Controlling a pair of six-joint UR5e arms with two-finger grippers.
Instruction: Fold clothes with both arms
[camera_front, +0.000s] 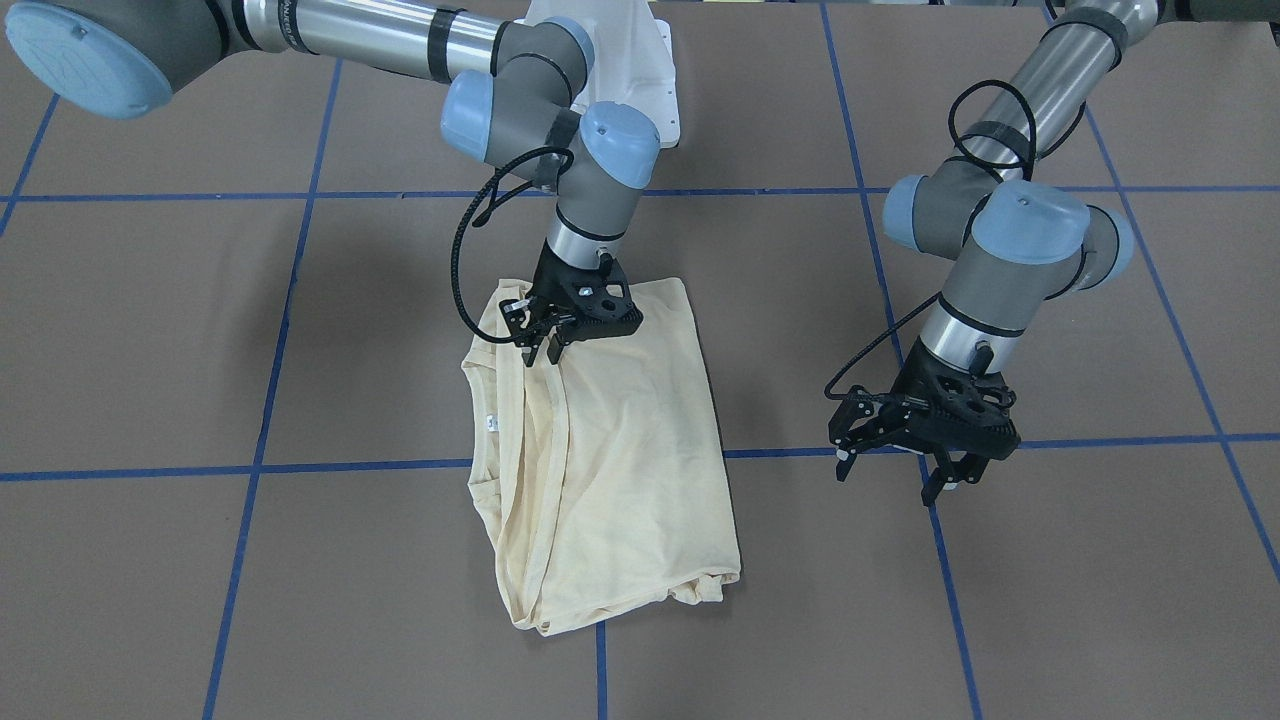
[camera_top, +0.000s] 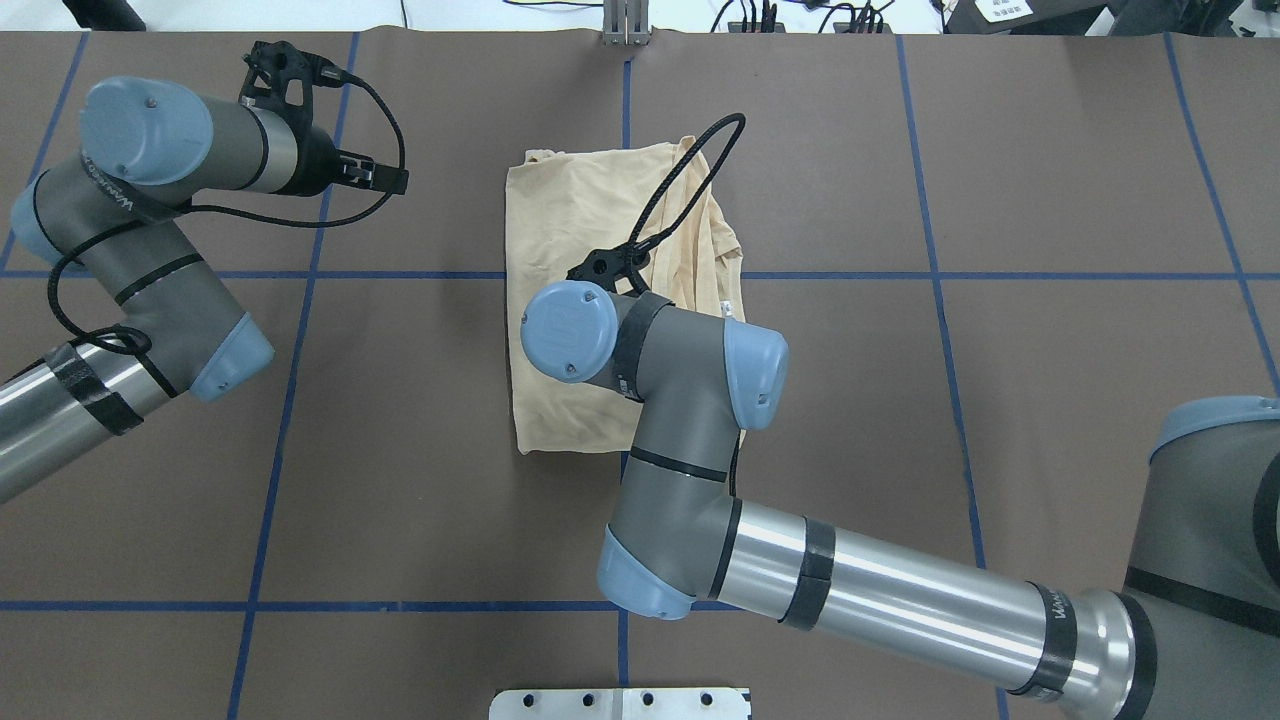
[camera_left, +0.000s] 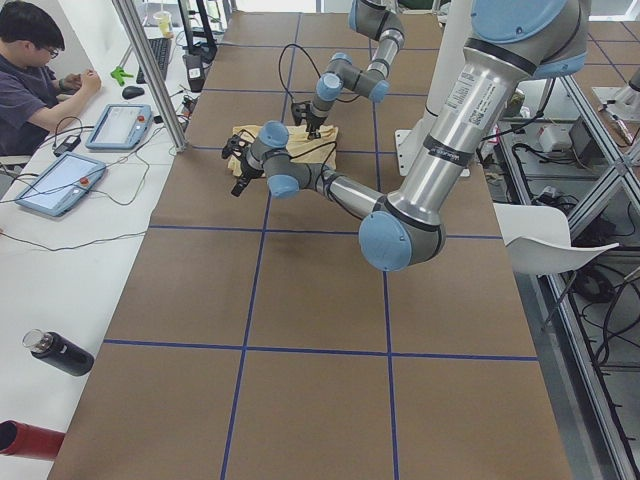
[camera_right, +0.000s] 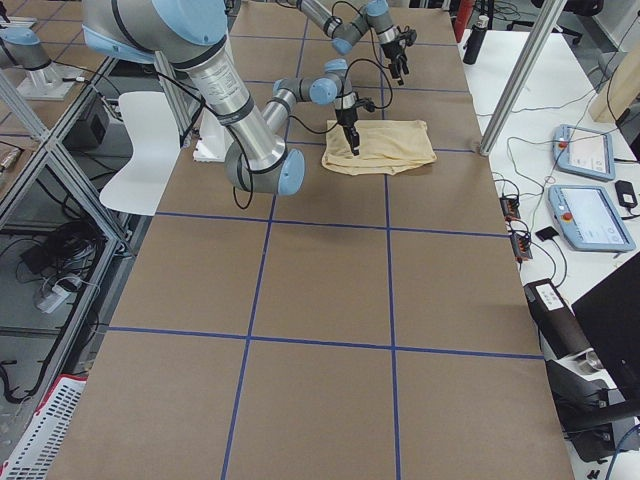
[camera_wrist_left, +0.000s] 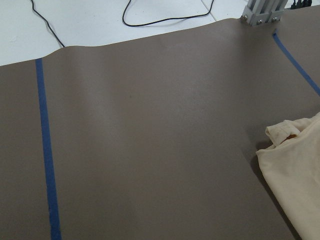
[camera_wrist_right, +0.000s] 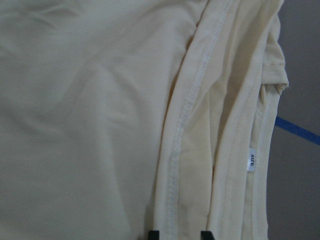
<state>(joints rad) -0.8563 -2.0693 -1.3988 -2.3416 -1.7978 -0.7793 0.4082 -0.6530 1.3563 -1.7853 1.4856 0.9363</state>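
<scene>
The clothes are one pale cream-yellow shirt (camera_front: 620, 460) lying folded and flat on the brown table, also visible from overhead (camera_top: 580, 210). Its small white neck label (camera_front: 490, 422) sits by the layered hems at one edge. My right gripper (camera_front: 540, 348) points down over the shirt's corner nearest the robot, open by a narrow gap. In the right wrist view its fingertips (camera_wrist_right: 154, 234) straddle a stitched hem of the shirt (camera_wrist_right: 90, 100). My left gripper (camera_front: 890, 472) hangs open and empty above bare table, well to the side of the shirt. The left wrist view catches only a shirt corner (camera_wrist_left: 295, 165).
Blue tape lines (camera_front: 350, 466) grid the brown table. A white pedestal base (camera_front: 630, 60) stands behind the shirt. An aluminium post (camera_top: 625, 30) rises at the far edge. A person (camera_left: 35, 60) sits at a side desk with tablets (camera_left: 120, 125) and bottles (camera_left: 58, 352).
</scene>
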